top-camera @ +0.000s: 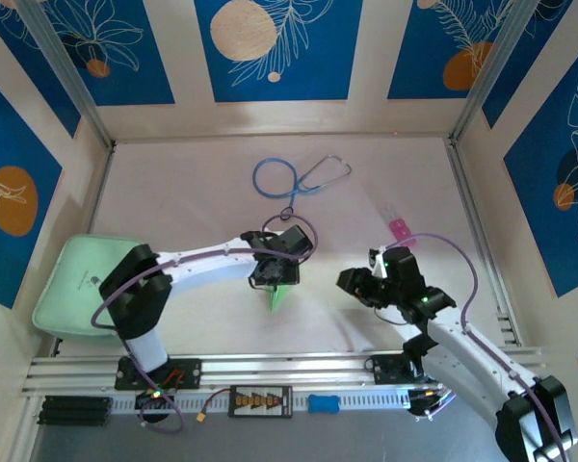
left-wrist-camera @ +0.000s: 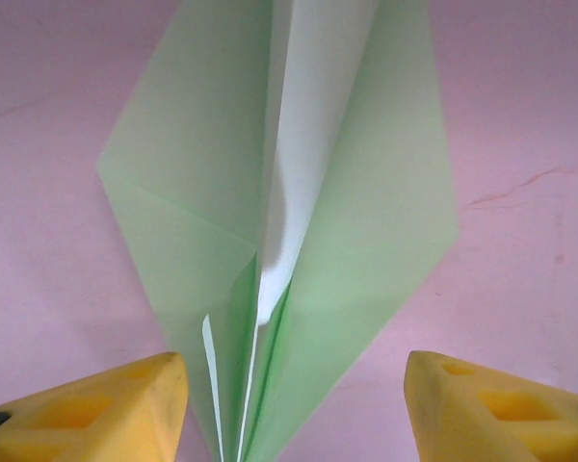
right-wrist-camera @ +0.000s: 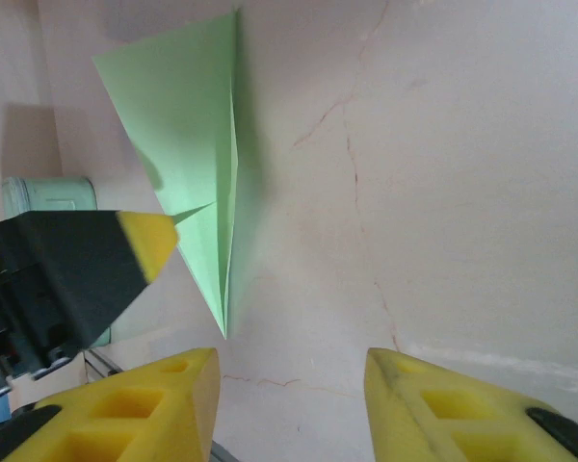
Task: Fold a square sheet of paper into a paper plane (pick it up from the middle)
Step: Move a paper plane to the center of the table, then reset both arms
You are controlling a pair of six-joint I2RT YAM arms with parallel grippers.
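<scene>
The square sheet of paper is folded into a slim pale green paper plane [top-camera: 281, 296] that lies on the table at the middle. In the left wrist view the paper plane [left-wrist-camera: 366, 192] shows two green wings and a white inner crease. Its narrow end runs down between the yellow fingers [left-wrist-camera: 125, 409] of my left gripper [left-wrist-camera: 294, 414], which stands open around it with clear gaps. My left gripper [top-camera: 275, 282] hovers right over the plane. My right gripper [top-camera: 354, 282] is open to its right, apart from it. In the right wrist view the plane [right-wrist-camera: 188, 144] lies ahead of my right gripper [right-wrist-camera: 289, 395].
A mint-green plastic box stands at the left edge. A blue stethoscope [top-camera: 294, 178] rests at the back middle, and a small pink item [top-camera: 398, 229] sits at the right. A metal rail [top-camera: 270, 371] runs along the near edge.
</scene>
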